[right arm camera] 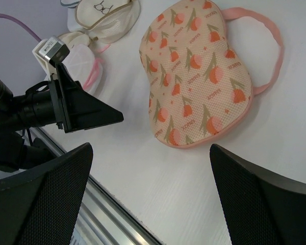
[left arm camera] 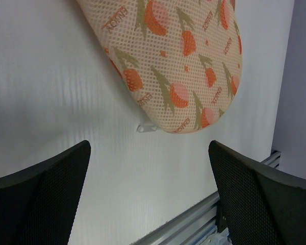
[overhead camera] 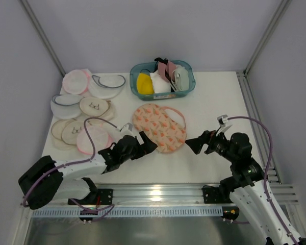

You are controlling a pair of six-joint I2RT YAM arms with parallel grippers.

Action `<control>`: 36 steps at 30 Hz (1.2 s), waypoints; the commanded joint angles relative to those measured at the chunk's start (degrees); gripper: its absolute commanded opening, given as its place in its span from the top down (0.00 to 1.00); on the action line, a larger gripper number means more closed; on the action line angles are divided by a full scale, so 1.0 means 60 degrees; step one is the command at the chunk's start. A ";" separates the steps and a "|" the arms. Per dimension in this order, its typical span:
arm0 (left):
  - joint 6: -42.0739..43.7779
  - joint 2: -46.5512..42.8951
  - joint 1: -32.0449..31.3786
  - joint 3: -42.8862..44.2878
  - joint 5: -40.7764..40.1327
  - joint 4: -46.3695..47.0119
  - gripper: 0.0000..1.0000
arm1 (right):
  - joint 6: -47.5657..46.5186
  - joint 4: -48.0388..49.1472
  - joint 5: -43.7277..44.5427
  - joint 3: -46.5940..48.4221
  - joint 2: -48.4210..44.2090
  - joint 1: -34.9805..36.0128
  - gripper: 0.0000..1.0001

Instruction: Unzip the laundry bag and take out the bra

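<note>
left gripper: spread wide, empty, just off the bag's near-left edge
right gripper: spread too, empty, near its right edge
laundry bag: flat mid-tabletop; bra not visible, probably inside
tip: I'd pin the fabric, then pinch the tiny zipper pull squarely

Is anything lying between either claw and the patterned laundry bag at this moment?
Nothing visible does. Only bare white table separates the open left claw from the laundry bag, and likewise the open right claw on its other side. The round mesh pouches lie off to the left, and the teal basket stands behind the bag.
</note>
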 commanded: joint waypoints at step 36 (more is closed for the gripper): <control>-0.1784 0.4924 0.0125 0.1093 -0.0349 0.4996 1.00 | 0.0244 -0.0062 0.0105 -0.0717 0.0151 0.0782 0.15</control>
